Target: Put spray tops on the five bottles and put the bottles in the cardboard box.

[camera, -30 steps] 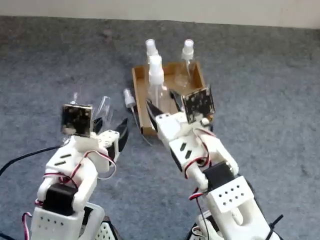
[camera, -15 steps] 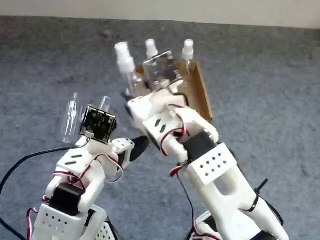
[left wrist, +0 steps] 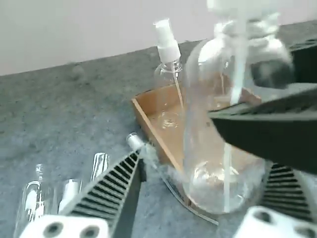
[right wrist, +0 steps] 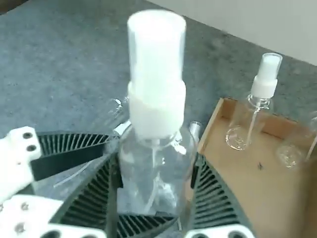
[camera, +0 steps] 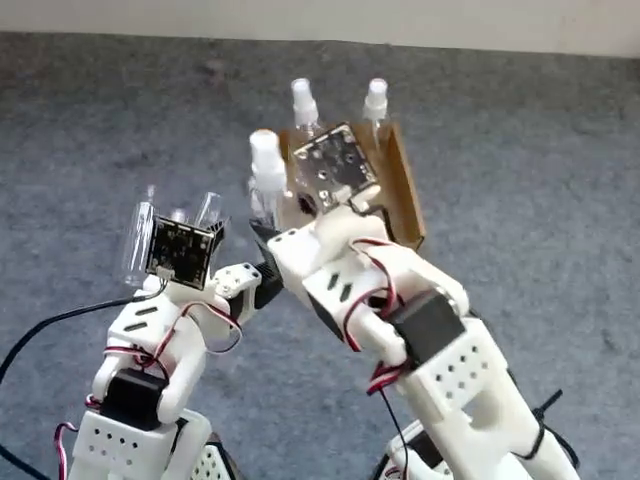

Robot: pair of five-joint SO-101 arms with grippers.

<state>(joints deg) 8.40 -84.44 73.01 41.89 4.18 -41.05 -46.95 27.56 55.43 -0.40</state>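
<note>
Carried left, away from the cardboard box (camera: 405,195), the capped bottle (camera: 265,165) now hangs between both arms.
The right gripper (right wrist: 153,198) has its fingers clamped on the upright bottle's body, while the left gripper (left wrist: 198,198) stands wide apart on either side of it. Two topped bottles (right wrist: 241,131) stand in the box. Two bare bottles (camera: 140,235) lie on the carpet (camera: 520,150) beside the left arm, with a loose spray top (left wrist: 133,141) near the box's corner.
</note>
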